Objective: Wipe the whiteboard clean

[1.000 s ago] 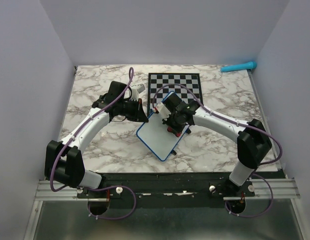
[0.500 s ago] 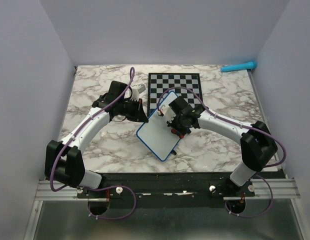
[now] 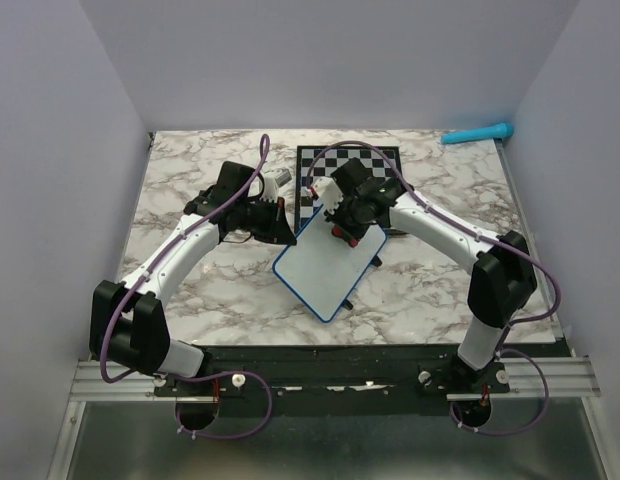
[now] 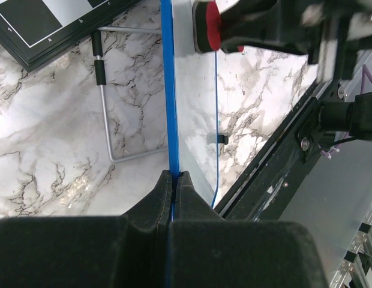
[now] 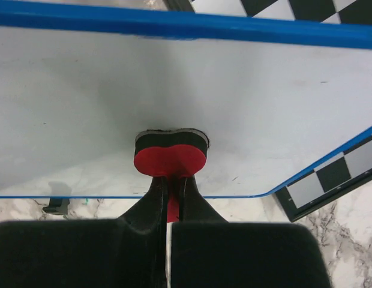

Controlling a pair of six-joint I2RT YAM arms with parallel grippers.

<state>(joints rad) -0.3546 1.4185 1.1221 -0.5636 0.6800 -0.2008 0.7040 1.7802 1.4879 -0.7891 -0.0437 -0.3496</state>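
The whiteboard [image 3: 325, 268] is white with a thin blue rim and stands tilted near the table's middle, propped on a wire stand [image 4: 108, 120]. My left gripper [image 3: 288, 236] is shut on its blue left edge [image 4: 170, 108], seen edge-on in the left wrist view. My right gripper [image 3: 342, 230] is shut on a red eraser [image 5: 170, 159] with a black felt pad, and presses it against the board's white face [image 5: 174, 84] near its upper part. The eraser also shows in the left wrist view [image 4: 207, 27]. The board's face looks blank.
A black-and-white chessboard [image 3: 348, 172] lies flat just behind the whiteboard. A teal marker [image 3: 477, 133] lies at the back right corner. A small white object [image 3: 278, 180] sits behind my left wrist. The table's black front rail [image 4: 282, 156] runs near the board's low edge.
My right gripper has moved with the eraser from the board's right side up and back toward its top edge near the chessboard. The left arm and the board have stayed put.
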